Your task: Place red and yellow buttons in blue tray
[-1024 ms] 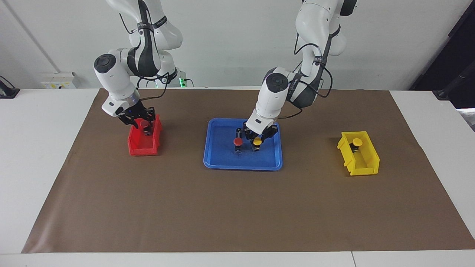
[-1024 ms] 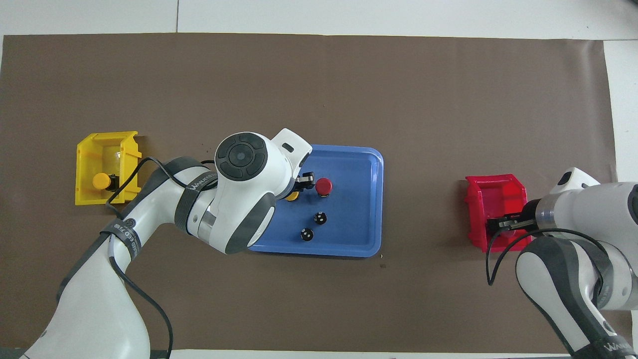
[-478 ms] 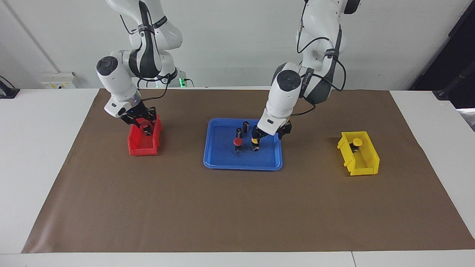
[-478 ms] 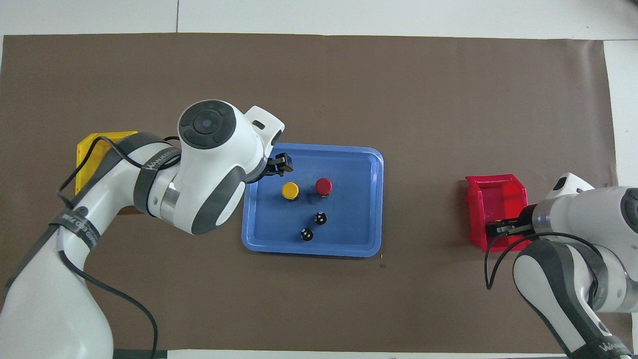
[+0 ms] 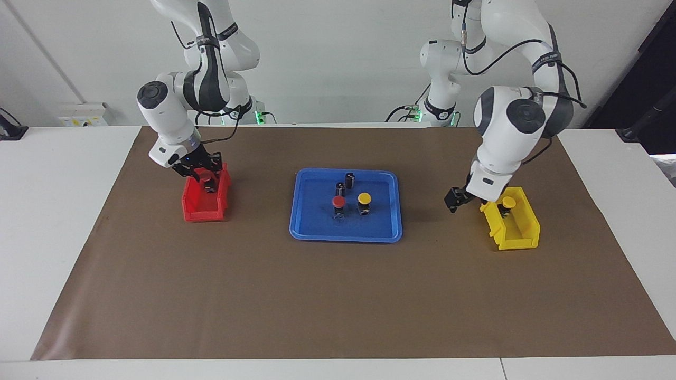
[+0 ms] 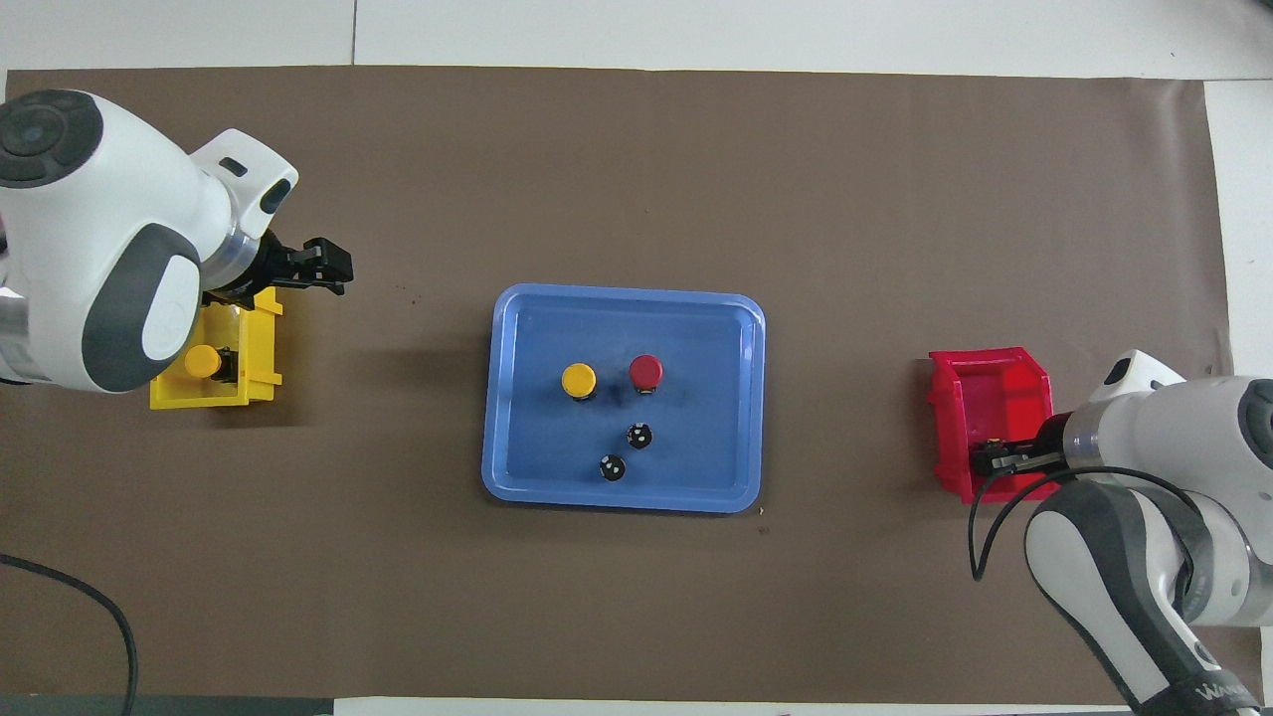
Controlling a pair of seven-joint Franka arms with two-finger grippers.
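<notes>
The blue tray (image 5: 317,224) (image 6: 726,398) lies mid-table and holds one red button (image 5: 338,202) (image 6: 645,371) and one yellow button (image 5: 364,198) (image 6: 579,379), standing side by side. Another yellow button (image 5: 508,202) (image 6: 202,360) stands in the yellow bin (image 5: 520,237) (image 6: 261,343). My left gripper (image 5: 453,203) (image 6: 333,267) hangs open and empty over the mat beside that bin, on the tray's side. My right gripper (image 5: 205,178) (image 6: 987,459) is down in the red bin (image 5: 203,208) (image 6: 995,383), at a red button (image 5: 209,184) that it mostly hides.
Two dark cylinders (image 5: 350,178) (image 6: 639,435) without coloured caps stand in the tray, nearer to the robots than the buttons. A brown mat (image 5: 338,295) covers the table between the bins and the tray.
My left gripper let go of the yellow button in the tray, rose and swung away to beside the yellow bin. My right gripper stayed in the red bin, shifting only slightly.
</notes>
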